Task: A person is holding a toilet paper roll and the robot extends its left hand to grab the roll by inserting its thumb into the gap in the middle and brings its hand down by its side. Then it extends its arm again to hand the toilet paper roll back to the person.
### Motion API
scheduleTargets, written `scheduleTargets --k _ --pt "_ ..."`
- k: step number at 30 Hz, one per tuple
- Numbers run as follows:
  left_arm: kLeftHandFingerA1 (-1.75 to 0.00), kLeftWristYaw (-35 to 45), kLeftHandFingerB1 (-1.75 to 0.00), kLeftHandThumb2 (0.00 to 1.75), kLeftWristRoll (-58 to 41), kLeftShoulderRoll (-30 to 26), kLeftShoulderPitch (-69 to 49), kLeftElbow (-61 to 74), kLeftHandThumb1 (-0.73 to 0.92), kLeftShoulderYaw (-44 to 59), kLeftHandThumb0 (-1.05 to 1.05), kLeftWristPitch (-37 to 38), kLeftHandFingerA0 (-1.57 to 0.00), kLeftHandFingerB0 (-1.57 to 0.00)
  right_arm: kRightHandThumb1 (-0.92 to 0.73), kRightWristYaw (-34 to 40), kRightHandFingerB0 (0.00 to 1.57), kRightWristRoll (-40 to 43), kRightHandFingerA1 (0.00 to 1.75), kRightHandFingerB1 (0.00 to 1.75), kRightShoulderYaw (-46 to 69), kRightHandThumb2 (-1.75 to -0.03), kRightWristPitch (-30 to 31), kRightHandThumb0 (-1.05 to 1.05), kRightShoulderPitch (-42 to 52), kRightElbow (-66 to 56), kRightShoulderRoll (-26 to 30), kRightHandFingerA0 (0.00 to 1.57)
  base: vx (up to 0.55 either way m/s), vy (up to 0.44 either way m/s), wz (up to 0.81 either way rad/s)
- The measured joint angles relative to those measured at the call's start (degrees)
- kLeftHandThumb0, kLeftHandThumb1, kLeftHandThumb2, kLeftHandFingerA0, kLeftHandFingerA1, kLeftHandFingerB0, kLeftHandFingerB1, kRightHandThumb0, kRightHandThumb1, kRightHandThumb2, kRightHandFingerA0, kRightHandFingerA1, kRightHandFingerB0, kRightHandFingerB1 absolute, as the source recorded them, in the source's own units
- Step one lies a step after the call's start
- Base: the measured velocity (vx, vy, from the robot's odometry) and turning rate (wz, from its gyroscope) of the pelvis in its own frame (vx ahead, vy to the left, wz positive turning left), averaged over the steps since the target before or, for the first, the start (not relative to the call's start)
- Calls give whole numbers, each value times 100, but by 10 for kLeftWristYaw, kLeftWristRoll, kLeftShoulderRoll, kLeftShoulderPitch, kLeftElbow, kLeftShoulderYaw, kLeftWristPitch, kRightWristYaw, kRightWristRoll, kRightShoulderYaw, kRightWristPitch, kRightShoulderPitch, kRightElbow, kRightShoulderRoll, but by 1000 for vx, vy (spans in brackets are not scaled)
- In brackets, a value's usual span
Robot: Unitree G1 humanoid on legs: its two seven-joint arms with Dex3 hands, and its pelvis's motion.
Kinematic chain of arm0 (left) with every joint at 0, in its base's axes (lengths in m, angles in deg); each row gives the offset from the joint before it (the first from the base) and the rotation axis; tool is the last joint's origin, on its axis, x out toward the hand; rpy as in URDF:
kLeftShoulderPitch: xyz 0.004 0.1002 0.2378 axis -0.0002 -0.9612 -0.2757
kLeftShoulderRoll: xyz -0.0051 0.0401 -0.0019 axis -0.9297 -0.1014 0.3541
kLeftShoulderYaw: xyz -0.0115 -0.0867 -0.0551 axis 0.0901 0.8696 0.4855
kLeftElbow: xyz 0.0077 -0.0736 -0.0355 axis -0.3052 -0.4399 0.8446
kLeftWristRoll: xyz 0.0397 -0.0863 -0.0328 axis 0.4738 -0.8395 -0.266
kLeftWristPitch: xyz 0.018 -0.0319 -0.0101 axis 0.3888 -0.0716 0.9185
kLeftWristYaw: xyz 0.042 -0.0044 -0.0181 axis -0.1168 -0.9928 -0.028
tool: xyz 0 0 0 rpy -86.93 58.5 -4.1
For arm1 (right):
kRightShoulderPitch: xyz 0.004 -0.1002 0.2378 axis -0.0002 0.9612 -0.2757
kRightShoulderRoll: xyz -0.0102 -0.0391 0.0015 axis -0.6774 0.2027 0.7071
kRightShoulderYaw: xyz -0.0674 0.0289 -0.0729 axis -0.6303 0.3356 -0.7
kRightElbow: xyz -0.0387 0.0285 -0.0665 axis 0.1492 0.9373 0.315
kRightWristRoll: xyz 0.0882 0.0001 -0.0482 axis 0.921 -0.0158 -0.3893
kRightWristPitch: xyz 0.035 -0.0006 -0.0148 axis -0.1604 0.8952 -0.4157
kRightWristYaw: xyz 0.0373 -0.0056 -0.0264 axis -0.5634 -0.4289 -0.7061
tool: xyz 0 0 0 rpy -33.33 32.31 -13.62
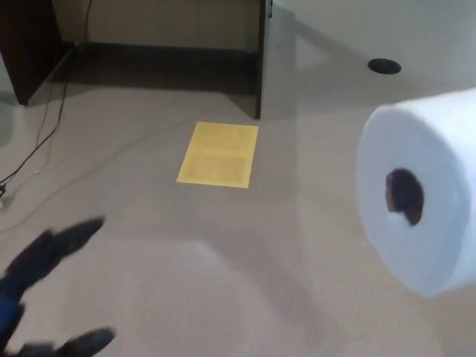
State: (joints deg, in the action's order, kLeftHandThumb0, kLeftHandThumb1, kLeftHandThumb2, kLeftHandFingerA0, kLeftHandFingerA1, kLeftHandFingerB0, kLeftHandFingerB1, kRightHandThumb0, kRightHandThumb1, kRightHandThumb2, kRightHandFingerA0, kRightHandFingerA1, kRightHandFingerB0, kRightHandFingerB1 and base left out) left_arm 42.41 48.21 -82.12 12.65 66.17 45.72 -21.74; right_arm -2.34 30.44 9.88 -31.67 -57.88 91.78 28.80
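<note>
**Ana:** Over the grey floor [223, 282], at the right edge of the head view, the toilet paper roll [424, 193] hangs in mid-air, its dark core hole turned toward the camera. Whoever holds it is out of sight.

**Ben:** I'd judge that facing is deliberate: the task wants a thumb pushed into the middle gap, so the opening is offered straight on. Where's the robot?

**Ana:** At the lower left corner, the left hand [48, 290] is in view, blurred, fingers spread apart and grasping nothing. It sits well apart from the roll, which is across the picture. The right hand doesn't show at all.

**Ben:** So the grab is not yet done. The spread fingers suit it, I think; the thumb needs room to enter the core while the others close on the outside.

**Ana:** Agreed. On the floor beyond lies a yellow sheet [218, 155], just before the foot of a dark panel [259, 59]. Thin cables [44, 134] trail along the floor's left edge, and a round black floor port [384, 66] sits near the upper right.

**Ben:** Any writing?

**Ana:** Faint marks on the yellow sheet, too small to read. No brand or label shows on the roll.
</note>
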Motion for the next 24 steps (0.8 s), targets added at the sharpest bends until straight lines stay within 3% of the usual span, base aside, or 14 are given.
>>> scheduleTargets --k 14,15,16,17,20,21,22,23,24 --pt "-42 11 -33 65 3 35 177 159 39 -89 -53 -124 -22 -10 -64 0 43 -1 54 35 -2 -59 0 -35 -18 0 0 75 0 0 0" --pt "-51 11 -50 85 6 42 192 166 29 -99 -26 -136 -7 -6 -52 0 38 -1 65 48 -2 -81 0 -43 -20 0 0 70 0 0 0" --pt "-51 12 -50 85 8 46 204 171 28 -108 -26 -146 -8 -6 -63 0 44 -1 56 35 -3 -59 0 -35 -21 0 0 75 0 0 0" --pt "-40 13 -33 64 12 52 216 174 40 -116 -53 -154 -19 -11 -63 0 44 -1 57 35 -3 -58 0 -36 -23 0 0 76 0 0 0" --pt "-43 15 -32 67 23 71 251 178 39 -144 -55 -181 -19 -7 -63 0 42 -2 58 35 -4 -58 0 -36 -29 0 0 76 0 0 0" --pt "-43 15 -30 67 26 77 260 179 39 -154 -56 -189 -20 -7 -51 0 37 -2 67 48 -4 -80 0 -43 -31 0 0 71 0 0 0" --pt "-44 15 -29 68 29 83 267 180 38 -162 -56 -196 -19 -6 -50 0 37 -2 67 48 -4 -80 0 -43 -32 0 0 70 0 0 0" --pt "-48 16 -49 83 35 90 277 180 26 -173 -30 -206 -1 0 -51 0 37 -2 66 48 -4 -80 0 -44 -34 0 -1 70 0 0 0" --pt "-48 16 -49 83 40 96 286 179 26 -184 -30 -217 -1 0 -51 0 37 -2 66 48 -4 -80 0 -44 -35 0 -1 70 0 0 0"
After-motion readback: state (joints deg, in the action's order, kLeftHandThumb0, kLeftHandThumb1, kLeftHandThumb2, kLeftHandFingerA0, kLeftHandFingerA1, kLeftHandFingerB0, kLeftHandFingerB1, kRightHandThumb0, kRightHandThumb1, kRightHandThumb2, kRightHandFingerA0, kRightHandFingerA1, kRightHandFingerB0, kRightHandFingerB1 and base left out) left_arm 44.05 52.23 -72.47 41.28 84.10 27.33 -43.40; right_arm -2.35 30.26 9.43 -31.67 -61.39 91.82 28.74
